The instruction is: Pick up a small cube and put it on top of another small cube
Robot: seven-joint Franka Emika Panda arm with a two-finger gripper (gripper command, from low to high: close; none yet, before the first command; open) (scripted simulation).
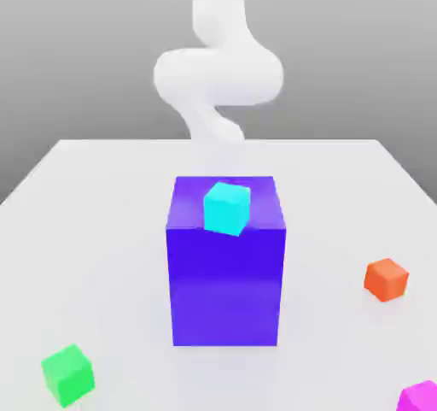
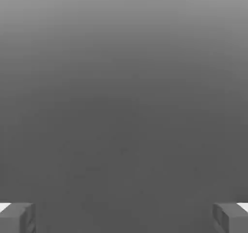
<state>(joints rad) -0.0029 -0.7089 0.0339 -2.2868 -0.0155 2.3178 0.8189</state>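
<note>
A small cyan cube [image 1: 227, 207] rests on top of a tall blue block [image 1: 226, 281] in the middle of the white table [image 1: 102, 230]. A small orange cube [image 1: 387, 278] lies on the table at the exterior view's right. Near the front edge, a green cube [image 1: 68, 372] sits at the left and a magenta cube [image 1: 421, 397] at the right corner. My white arm [image 1: 218, 76] rises behind the blue block. In the hand view my gripper [image 2: 124, 218] is open, its fingers [image 2: 17, 217] wide apart with nothing between them, facing a plain grey background.
The tall blue block stands as the main obstacle at the table's centre. Bare table surface lies between it and the loose cubes on both sides.
</note>
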